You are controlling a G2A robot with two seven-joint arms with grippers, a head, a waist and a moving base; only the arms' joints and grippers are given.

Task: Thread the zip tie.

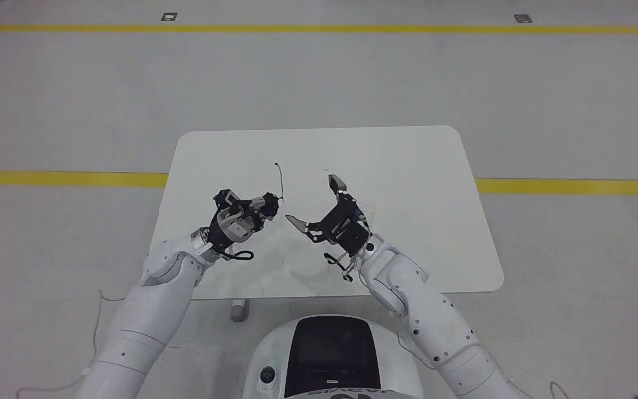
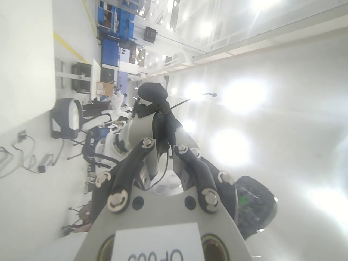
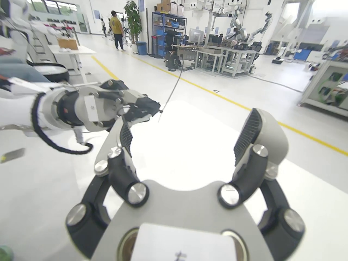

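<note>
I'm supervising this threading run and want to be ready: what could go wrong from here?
1. The thin black plastic zip tie is pinched near one end by the left gripper; its long free length could flex away when touched.
2. The right gripper, fingers wide open and empty, might close beside so thin a strip and miss.

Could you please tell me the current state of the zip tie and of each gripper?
Zip tie: not threaded, roughly straight, gripped near one end and held aloft.
Left gripper: shut on the zip tie.
Right gripper: open, holding nothing, apart from the zip tie.
</note>
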